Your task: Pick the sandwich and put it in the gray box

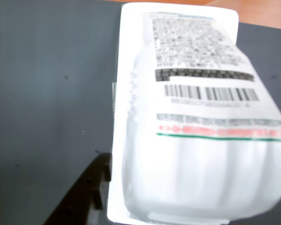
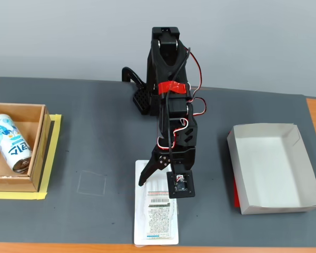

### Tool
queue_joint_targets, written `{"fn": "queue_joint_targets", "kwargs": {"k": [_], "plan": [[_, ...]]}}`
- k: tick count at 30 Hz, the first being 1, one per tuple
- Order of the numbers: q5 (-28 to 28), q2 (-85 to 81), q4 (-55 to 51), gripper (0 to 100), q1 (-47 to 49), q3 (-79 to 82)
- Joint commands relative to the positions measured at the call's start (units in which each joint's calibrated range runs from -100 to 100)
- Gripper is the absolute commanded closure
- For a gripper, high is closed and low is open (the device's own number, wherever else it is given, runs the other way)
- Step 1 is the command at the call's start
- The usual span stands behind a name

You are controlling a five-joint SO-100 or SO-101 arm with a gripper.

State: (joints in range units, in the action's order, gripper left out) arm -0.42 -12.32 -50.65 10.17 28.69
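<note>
The sandwich (image 2: 157, 221) is a flat white wrapped pack with a barcode label, lying on the dark mat near the table's front edge. In the wrist view it (image 1: 196, 117) fills the right half, close and slightly blurred. My gripper (image 2: 159, 184) hangs over the pack's far end, open, one black finger (image 2: 145, 176) spread to the left and the other under the wrist camera. In the wrist view one dark finger (image 1: 92, 192) shows just left of the pack's edge; the other is hidden. The gray box (image 2: 274, 204), a shallow pale cardboard tray, stands empty to the right of the arm.
A brown wooden box (image 2: 38, 153) on yellow tape (image 2: 53, 158) stands at the left edge in the fixed view, with a blue-and-white can (image 2: 9, 143) lying in it. A faint square outline (image 2: 92, 183) marks the mat. The arm's base (image 2: 147, 100) is at the back.
</note>
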Motion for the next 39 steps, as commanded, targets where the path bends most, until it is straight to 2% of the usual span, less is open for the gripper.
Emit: {"fn": "queue_joint_targets", "kwargs": {"k": [1,29,32,39], "plan": [[0.2,0.3,0.7,60,-0.5,-2.7],[0.1,3.9,0.7,61,-3.3,-2.2],[0.1,3.9,0.7,66,-3.6,-1.9],[0.1,3.9,0.7,92,-3.6,-1.8]]}}
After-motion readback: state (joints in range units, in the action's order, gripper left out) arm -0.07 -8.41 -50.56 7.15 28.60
